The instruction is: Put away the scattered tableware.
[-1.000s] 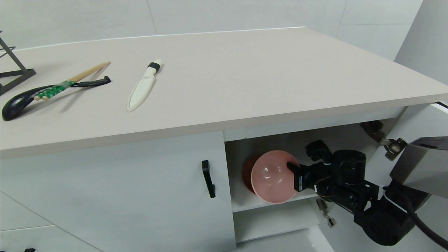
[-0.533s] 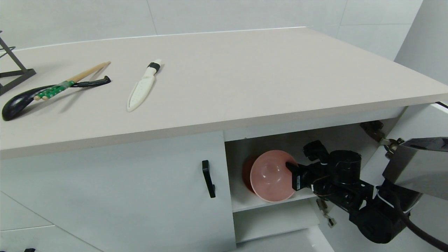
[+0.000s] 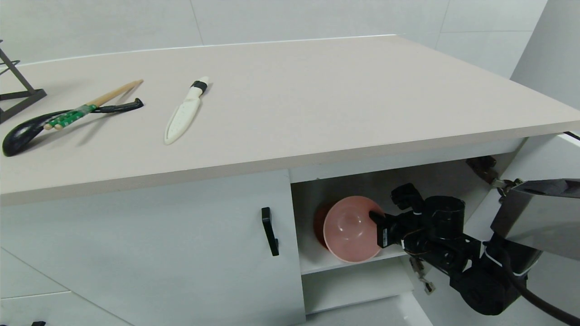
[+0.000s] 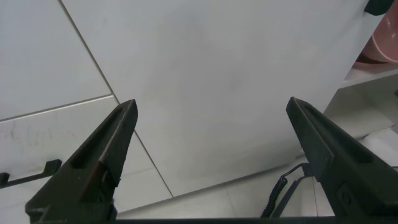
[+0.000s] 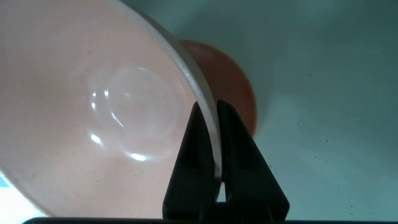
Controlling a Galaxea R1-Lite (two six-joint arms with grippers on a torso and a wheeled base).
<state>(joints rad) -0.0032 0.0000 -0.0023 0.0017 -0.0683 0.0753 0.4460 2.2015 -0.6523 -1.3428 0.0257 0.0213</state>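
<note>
the right gripper (image 3: 378, 222) is pinched tight on the rim of the pink bowl (image 3: 349, 228), with one finger inside the bowl and one outside. the bowl is tipped up on its side in the open half of the cupboard (image 3: 308, 194), and its hollow side faces out. its low edge is down at the cupboard's upper shelf (image 3: 317, 265), but i cannot tell if it rests there or hangs just above. right behind it, deeper in the cupboard, sits a darker red bowl (image 3: 318, 224), so that one looks put away already. the left gripper (image 4: 211, 102) has its fingers wide apart and holds nothing; it is low down in front of the cupboard's shut door (image 3: 158, 249), the one with the black handle (image 3: 270, 231). i think the pink bowl is nearly done: it only needs to be set down by the red bowl and let go. more is left to do on the worktop (image 3: 340, 99) on top of the cupboard. above the shut door lie a white knife (image 3: 183, 113), a black ladle (image 3: 27, 131) and chopsticks (image 3: 97, 102) resting across the ladle. a black rack (image 3: 18, 93) stands at the worktop's far end from the open side.
</note>
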